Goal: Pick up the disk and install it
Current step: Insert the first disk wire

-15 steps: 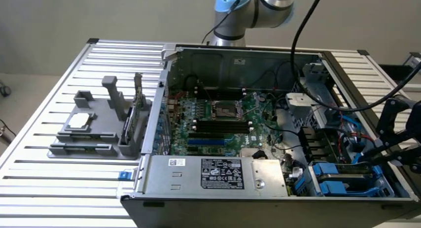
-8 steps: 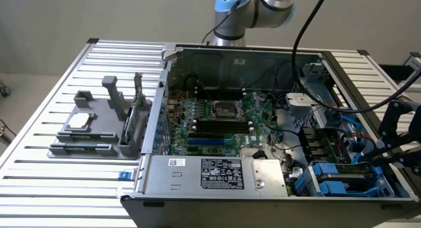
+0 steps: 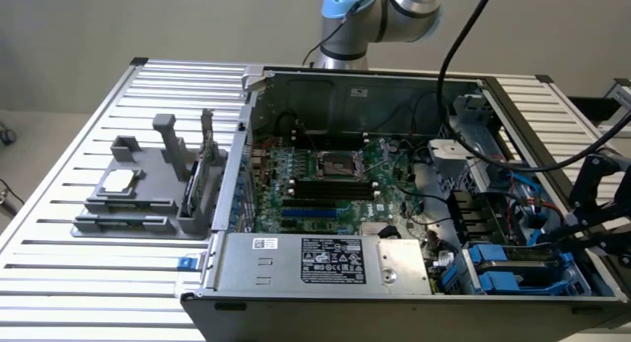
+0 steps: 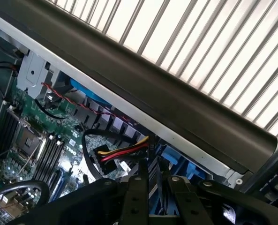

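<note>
While the work sits at one corner of the case [image 3: 326,316], doing it well looks to depend on keeping the disk level and square to the blue rails of its bay. It also means staying off the loose wiring crowded there.

Outside the case wall on the exterior view's left, a grey rack [image 3: 138,190] stands on the table [image 3: 59,283], well apart from the job. Inside the case, the board [image 3: 326,187] covers the middle of the floor. The power supply [image 3: 326,261] lies along the case wall nearest the camera.

Past it, in the case corner on the exterior view's right, the disk [image 3: 519,267] lies flat in its blue carrier, low in the bay.

The gripper [image 3: 554,240] reaches in over the case's right wall, just above the disk and slightly to the right of it. Whether it is clamped on the disk or merely beside it cannot be told. In the wrist view the gripper [image 4: 155,176] points into that same corner of the case, and a yellow, red and black cable [image 4: 122,152] lies close in front of it. This cable is probably the main thing to avoid snagging.
</note>
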Controlling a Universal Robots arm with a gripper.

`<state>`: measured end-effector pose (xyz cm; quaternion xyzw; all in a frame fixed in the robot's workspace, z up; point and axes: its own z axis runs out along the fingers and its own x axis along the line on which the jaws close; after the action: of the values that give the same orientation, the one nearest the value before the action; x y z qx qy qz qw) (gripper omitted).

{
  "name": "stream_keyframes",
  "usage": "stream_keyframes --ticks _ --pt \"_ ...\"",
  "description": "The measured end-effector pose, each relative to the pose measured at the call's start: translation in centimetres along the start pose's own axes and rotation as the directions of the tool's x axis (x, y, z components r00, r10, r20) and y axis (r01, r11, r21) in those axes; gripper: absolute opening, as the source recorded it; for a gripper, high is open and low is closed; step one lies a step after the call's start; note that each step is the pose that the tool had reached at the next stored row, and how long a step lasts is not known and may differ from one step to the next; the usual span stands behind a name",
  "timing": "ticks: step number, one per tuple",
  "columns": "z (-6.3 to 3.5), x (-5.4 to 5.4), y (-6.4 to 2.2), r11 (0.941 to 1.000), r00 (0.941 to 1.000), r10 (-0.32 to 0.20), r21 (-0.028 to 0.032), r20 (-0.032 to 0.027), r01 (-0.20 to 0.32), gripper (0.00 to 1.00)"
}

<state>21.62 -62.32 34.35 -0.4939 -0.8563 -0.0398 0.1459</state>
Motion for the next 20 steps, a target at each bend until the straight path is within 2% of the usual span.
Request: stream_keyframes --ticks 5,7,9,13,15,18,20 --pt "0.16 0.16 -0.36 0.9998 1.0000 -0.006 -0.0172 -0.0066 0.006 0.23" --pt "0.21 0.18 -0.43 0.9996 0.9999 -0.009 -0.0264 -0.0063 0.008 0.23" --pt "0.27 0.20 -0.49 0.9993 0.9999 -0.011 -0.0363 -0.0035 0.011 0.23" --pt "0.38 0.28 -0.67 0.9981 0.9998 -0.017 -0.0588 0.0070 0.018 0.23" --pt "0.48 0.34 -0.80 0.9975 0.9997 -0.020 -0.0679 0.0116 0.021 0.23" --pt "0.58 0.42 -0.98 0.9966 0.9996 -0.023 -0.0783 0.0169 0.024 0.23" --pt "0.65 0.46 -1.07 0.9962 0.9995 -0.024 -0.0836 0.0182 0.025 0.23"
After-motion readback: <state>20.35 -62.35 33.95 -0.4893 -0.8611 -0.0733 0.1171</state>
